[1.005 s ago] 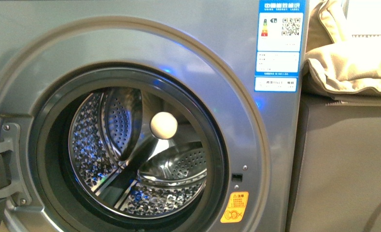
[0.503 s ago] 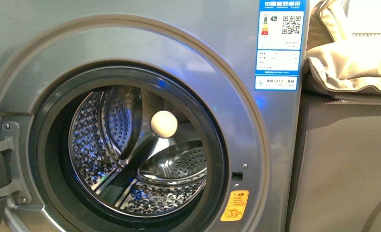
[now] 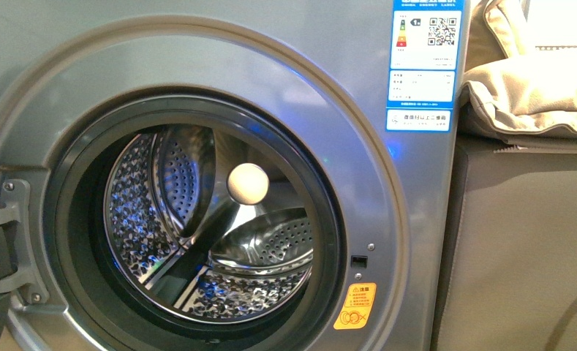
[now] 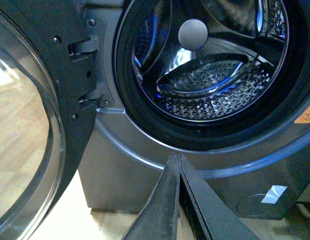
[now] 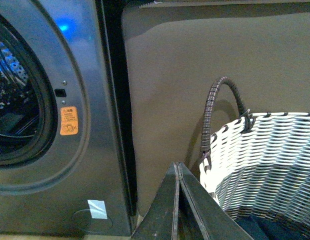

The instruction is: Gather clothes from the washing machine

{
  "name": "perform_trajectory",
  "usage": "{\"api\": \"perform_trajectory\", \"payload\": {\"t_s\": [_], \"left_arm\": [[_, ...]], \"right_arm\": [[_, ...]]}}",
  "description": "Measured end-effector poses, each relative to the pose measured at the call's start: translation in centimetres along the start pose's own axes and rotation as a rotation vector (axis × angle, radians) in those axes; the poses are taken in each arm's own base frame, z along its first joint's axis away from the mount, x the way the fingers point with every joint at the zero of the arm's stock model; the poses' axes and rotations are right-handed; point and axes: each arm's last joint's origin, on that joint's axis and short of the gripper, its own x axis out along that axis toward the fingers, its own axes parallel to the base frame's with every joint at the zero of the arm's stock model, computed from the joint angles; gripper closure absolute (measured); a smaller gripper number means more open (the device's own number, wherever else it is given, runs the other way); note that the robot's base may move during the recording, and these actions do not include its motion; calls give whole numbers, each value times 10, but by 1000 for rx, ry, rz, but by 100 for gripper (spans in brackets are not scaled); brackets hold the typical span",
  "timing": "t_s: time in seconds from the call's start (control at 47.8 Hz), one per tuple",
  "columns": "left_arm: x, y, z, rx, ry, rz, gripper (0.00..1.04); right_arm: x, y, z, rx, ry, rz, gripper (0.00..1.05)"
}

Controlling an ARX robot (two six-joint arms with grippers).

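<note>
The washer [image 3: 387, 219] fills the frame's left, door [image 4: 30, 130] open, drum [image 3: 205, 227] bare. Dark fabric, likely clothes [image 5: 267, 227], lies in the basket [image 5: 270, 155], lower right. Both grippers [image 4: 178, 160] [image 5: 178, 167] have jaws closed, empty. Collection seems finished.

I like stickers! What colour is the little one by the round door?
Orange sticker, clearest in the front view.

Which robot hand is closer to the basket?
Right. The right gripper is shut just beside the basket. The left gripper, also shut, sits below the washing machine opening, with no basket in its view.
</note>
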Motion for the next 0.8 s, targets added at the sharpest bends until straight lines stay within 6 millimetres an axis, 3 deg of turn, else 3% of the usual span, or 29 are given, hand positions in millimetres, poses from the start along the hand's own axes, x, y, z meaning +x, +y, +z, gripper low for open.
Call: {"api": "perform_trajectory", "payload": {"t_s": [0.44,0.482,0.607,0.796], "left_arm": [[0,0,0,0,-1,0,101],[0,0,0,0,-1,0,91],[0,0,0,0,-1,0,65],[0,0,0,0,-1,0,31]], "right_arm": [[0,0,0,0,0,-2,102],[0,0,0,-1,0,-2,99],[0,0,0,-1,0,-2,72],[0,0,0,-1,0,-2,38]]}}
